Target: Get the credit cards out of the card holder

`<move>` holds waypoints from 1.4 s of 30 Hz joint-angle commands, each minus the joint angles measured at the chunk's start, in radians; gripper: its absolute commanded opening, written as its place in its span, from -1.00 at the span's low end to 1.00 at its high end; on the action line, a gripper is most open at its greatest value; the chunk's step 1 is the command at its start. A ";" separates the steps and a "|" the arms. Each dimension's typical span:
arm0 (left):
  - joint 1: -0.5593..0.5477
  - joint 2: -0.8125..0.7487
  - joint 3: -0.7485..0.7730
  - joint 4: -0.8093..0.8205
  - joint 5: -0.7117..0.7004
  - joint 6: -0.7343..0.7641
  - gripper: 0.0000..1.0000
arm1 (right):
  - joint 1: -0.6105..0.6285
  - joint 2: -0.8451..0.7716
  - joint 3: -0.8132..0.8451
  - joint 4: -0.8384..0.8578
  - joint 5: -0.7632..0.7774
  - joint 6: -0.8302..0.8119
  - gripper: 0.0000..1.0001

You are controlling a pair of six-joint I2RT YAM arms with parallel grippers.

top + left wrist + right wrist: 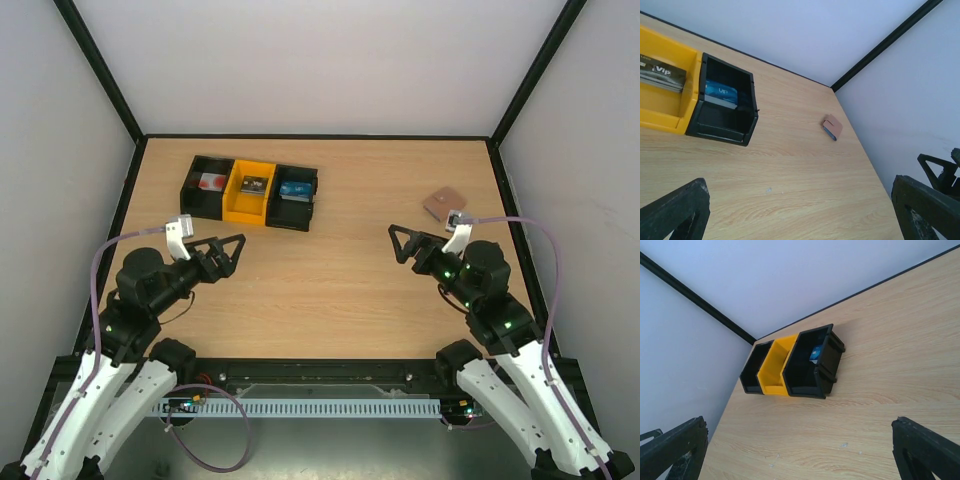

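The card holder (443,203) lies folded shut on the wooden table at the far right, mauve-brown side up. In the left wrist view the card holder (832,126) sits near the right wall, a blue-grey edge showing. The credit cards are in the bins. My left gripper (232,252) hovers open at mid-left, far from the holder, and the left wrist view shows my left gripper (800,215) with only bare table between its fingers. My right gripper (398,245) is open just in front and left of the holder. The right wrist view shows my right gripper (800,450) empty and facing away from the holder.
A row of three bins stands at the back left: black (207,185), yellow (249,192), black (296,195), each with a card-like item inside. The yellow bin (660,100) and right black bin (725,107) show close up. White walls with black frame posts enclose the table.
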State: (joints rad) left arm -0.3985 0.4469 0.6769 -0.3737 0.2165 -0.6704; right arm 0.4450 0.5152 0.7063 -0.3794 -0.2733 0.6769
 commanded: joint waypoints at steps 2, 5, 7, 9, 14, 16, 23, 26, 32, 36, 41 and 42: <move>0.004 -0.022 0.011 0.044 0.014 0.020 1.00 | -0.003 -0.010 -0.035 0.062 -0.008 0.019 0.95; 0.004 -0.017 0.047 0.007 -0.007 0.029 1.00 | -0.003 0.000 -0.061 0.095 0.012 0.040 0.96; 0.004 -0.008 0.070 -0.021 -0.019 0.053 1.00 | -0.003 0.016 -0.081 0.127 0.049 0.047 0.95; 0.004 0.003 0.088 -0.047 -0.030 0.095 1.00 | -0.003 0.041 -0.120 0.177 0.129 0.038 0.95; 0.004 0.052 0.142 -0.082 -0.056 0.172 1.00 | -0.003 0.207 -0.142 0.249 0.430 0.062 0.95; 0.004 0.070 0.156 -0.115 -0.080 0.196 1.00 | -0.005 0.274 -0.123 0.274 0.491 0.054 0.96; 0.004 0.055 0.122 -0.170 -0.147 0.242 1.00 | -0.039 0.465 -0.092 0.382 0.552 -0.010 0.96; 0.004 0.037 0.092 -0.157 -0.129 0.241 1.00 | -0.145 0.547 -0.093 0.426 0.501 -0.013 0.99; 0.004 0.018 0.073 -0.152 -0.115 0.240 1.00 | -0.288 0.733 -0.046 0.490 0.460 -0.024 0.84; 0.004 0.019 0.062 -0.148 -0.108 0.239 1.00 | -0.379 0.857 0.004 0.536 0.382 -0.011 0.51; 0.004 0.022 0.051 -0.148 -0.116 0.235 1.00 | -0.478 1.017 0.079 0.583 0.228 0.022 0.24; 0.004 0.022 0.051 -0.148 -0.117 0.234 1.00 | -0.493 1.053 0.099 0.578 0.206 0.024 0.22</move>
State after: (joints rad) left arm -0.3985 0.4725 0.7437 -0.5232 0.0994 -0.4477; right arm 0.0040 1.4685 0.7300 0.1440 0.0502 0.6819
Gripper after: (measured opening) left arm 0.999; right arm 0.627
